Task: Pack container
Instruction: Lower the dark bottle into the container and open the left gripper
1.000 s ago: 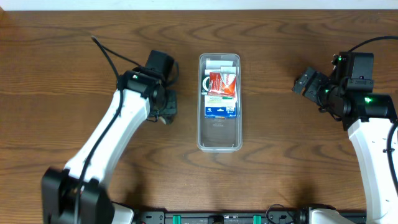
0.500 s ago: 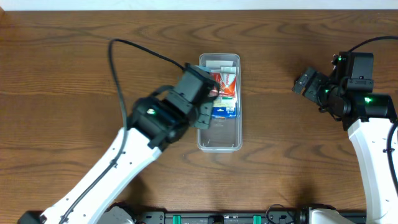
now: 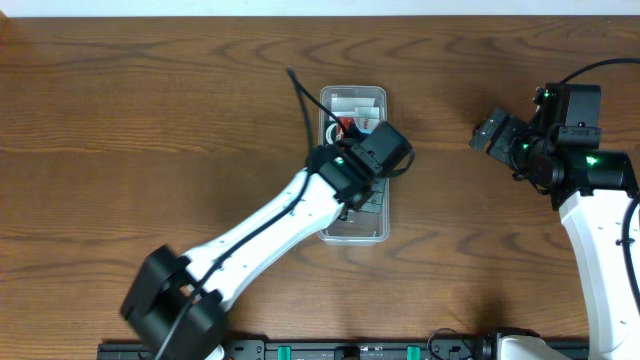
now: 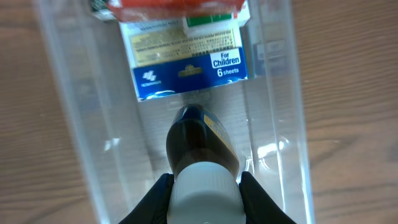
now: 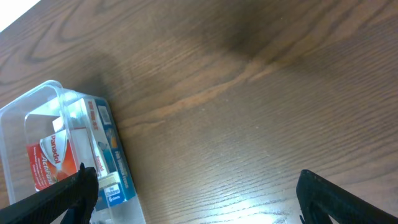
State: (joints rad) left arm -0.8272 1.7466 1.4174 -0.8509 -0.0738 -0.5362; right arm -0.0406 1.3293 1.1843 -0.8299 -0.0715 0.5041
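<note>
The clear plastic container (image 3: 352, 232) lies lengthwise at the table's middle. It holds a red box (image 3: 350, 127) and a blue-and-white carton (image 4: 189, 65) at its far end. My left gripper (image 4: 204, 198) is shut on a dark brown bottle with a white cap (image 4: 202, 149) and holds it inside the near half of the container (image 4: 74, 124). My right gripper (image 5: 196, 199) is open and empty over bare wood to the right; the container's corner shows in its view (image 5: 37, 106).
The wooden table (image 3: 120, 120) stretches wide on both sides of the container. The left arm (image 3: 270, 230) crosses the table diagonally from the front left. The right arm (image 3: 590, 190) stands at the right edge.
My left arm swung from the table's left side across to the container and now holds the bottle over its near half. The right arm has not moved.
</note>
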